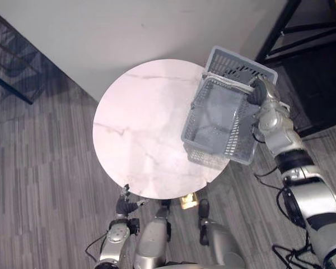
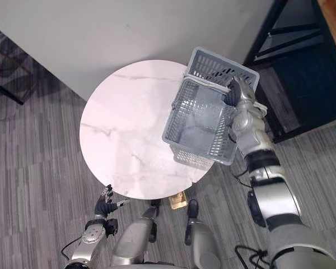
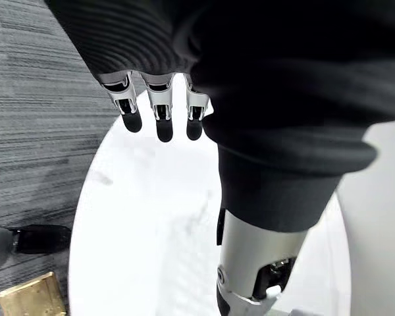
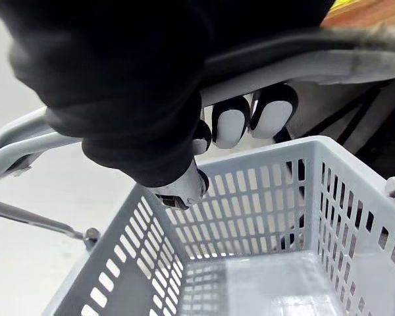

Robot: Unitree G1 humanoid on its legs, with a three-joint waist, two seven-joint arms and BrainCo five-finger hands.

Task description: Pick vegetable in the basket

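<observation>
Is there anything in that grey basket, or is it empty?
Empty: the basket, held by the right hand, has nothing on its bare slotted floor.

You get soft, even light from above: the round table glows bright against the dimmer floor, and in the left wrist view its top burns out almost to white. The basket throws a faint shadow on the table's near right edge, while the black frame at the far right lies in gloom. Close up, the dark covers of the left hand and right hand show as near-black masses.
</observation>
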